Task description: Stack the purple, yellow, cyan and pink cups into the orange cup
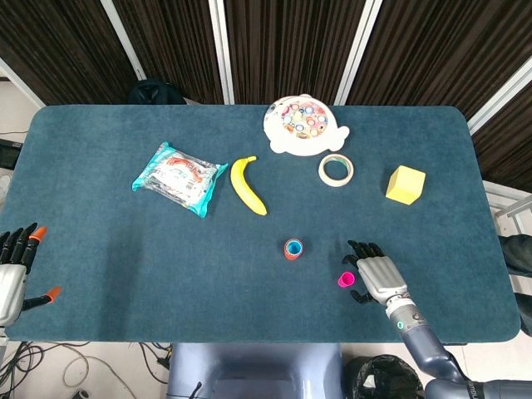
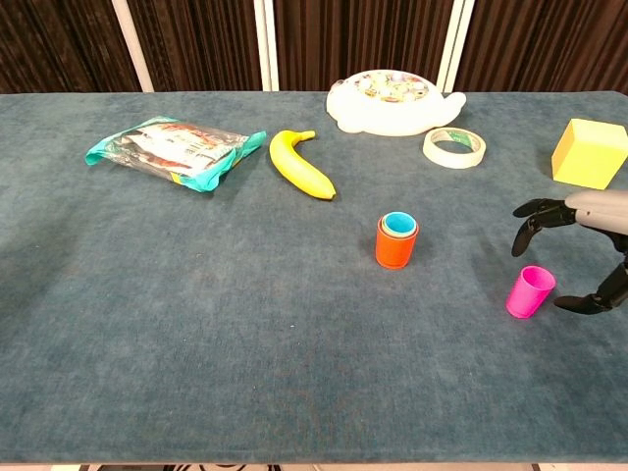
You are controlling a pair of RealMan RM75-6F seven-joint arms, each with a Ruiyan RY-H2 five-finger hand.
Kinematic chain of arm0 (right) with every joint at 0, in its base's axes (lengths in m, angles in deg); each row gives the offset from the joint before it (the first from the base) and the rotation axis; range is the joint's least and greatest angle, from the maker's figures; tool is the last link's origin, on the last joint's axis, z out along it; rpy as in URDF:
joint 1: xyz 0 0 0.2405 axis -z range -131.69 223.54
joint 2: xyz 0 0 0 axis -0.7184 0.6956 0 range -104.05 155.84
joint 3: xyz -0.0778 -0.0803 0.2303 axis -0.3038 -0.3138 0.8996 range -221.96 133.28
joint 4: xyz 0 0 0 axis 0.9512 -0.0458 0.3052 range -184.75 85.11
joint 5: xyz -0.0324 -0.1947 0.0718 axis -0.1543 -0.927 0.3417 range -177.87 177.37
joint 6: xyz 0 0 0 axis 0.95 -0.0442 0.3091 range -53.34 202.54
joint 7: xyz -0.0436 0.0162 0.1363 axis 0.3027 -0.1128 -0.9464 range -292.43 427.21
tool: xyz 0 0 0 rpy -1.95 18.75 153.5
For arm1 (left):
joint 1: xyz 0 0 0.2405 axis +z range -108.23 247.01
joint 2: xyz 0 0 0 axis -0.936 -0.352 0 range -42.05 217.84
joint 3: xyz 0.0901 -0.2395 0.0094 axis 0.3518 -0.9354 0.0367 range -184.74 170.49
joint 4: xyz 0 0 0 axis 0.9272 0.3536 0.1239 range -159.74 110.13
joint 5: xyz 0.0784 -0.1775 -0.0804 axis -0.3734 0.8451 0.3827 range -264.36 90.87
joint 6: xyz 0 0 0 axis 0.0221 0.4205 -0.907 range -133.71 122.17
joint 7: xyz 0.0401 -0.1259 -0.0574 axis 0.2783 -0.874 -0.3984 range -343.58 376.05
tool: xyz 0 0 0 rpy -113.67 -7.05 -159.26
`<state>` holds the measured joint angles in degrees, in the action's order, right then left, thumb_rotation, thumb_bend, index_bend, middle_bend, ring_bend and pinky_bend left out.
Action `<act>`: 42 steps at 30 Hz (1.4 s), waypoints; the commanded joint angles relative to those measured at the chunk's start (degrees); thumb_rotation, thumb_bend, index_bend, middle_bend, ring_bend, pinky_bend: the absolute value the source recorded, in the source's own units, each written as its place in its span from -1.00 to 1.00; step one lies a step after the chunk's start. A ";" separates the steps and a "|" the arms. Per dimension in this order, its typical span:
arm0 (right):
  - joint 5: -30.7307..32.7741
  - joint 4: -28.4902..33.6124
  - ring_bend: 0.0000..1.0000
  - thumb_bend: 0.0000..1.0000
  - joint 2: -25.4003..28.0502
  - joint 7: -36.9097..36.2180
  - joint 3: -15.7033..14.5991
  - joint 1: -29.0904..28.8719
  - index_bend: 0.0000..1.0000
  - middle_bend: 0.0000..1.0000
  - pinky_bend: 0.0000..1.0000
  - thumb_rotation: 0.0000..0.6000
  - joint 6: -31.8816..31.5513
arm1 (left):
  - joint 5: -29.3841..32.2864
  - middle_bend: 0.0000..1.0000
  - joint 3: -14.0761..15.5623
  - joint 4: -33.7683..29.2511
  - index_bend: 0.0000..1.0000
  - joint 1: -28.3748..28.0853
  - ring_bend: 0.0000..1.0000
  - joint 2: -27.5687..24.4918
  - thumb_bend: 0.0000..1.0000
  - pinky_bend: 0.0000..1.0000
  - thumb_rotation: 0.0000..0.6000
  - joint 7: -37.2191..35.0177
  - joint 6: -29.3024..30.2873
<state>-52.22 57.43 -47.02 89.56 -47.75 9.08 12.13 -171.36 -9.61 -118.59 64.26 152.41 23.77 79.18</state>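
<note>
The orange cup [image 1: 293, 249] [image 2: 396, 243] stands upright near the table's middle with a cyan cup [image 2: 398, 224] nested in its mouth; any purple or yellow cups inside are hidden. The pink cup [image 1: 345, 280] [image 2: 530, 291] stands upright alone to its right. My right hand [image 1: 376, 276] [image 2: 586, 239] hovers just right of the pink cup, fingers spread around it without touching, holding nothing. My left hand [image 1: 12, 268] sits at the table's near left edge, fingers apart and empty.
A banana [image 1: 248, 186], a snack bag [image 1: 179, 177], a white toy tray [image 1: 304, 125], a tape roll [image 1: 337, 169] and a yellow block [image 1: 406, 184] lie across the far half of the blue table [image 1: 125, 249].
</note>
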 commanded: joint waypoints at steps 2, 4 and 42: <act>0.20 -0.69 -0.95 -0.22 -0.75 0.28 0.56 0.56 -0.30 -1.00 -0.96 1.00 -0.34 | -0.01 -1.00 0.04 0.01 -1.00 -0.05 -1.00 0.03 -1.00 -0.92 1.00 0.05 -0.11; 0.13 -0.89 -0.95 -0.22 -1.00 0.32 0.77 0.78 -0.25 -1.00 -0.96 1.00 -0.34 | -0.06 -1.00 0.07 0.02 -1.00 -0.07 -1.00 0.07 -1.00 -0.92 1.00 0.10 -0.14; 0.82 -2.15 -0.90 -0.22 -3.31 1.80 3.76 2.10 -0.02 -1.00 -0.90 1.00 1.77 | 0.06 -1.00 0.04 0.08 -1.00 -0.03 -1.00 0.21 -1.00 -0.92 1.00 0.54 -0.01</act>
<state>-51.41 55.28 -50.29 91.34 -44.02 11.16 13.93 -171.30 -9.58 -118.50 64.24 152.62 24.30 79.18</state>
